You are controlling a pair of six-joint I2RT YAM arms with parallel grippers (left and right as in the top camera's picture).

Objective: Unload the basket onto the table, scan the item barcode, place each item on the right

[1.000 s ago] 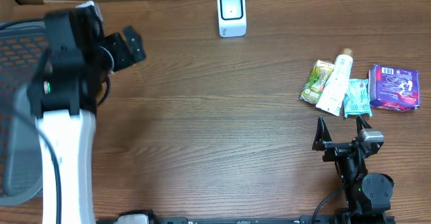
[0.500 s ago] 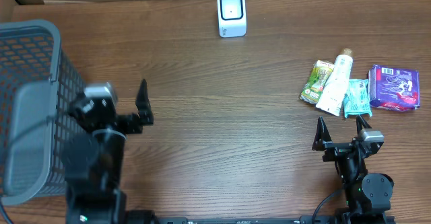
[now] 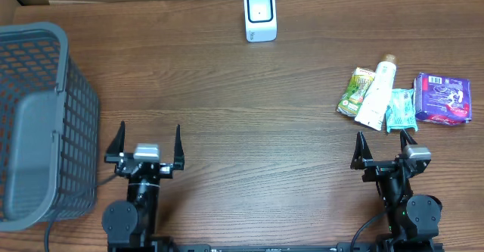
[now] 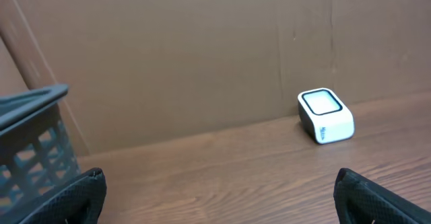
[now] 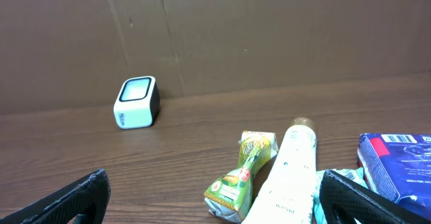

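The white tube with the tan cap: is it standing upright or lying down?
Lying down. From overhead the white tube with the tan cap shows its full length flat along the wooden table.

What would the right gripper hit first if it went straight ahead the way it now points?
Probably the brown back wall, passing above the white tube just ahead of the open jaws of the right gripper; the teal packet beside it would be passed over too.

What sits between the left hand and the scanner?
Nothing: only bare table lies between the left hand and the scanner, as the overhead view shows. The left wrist view shows the same open wood.
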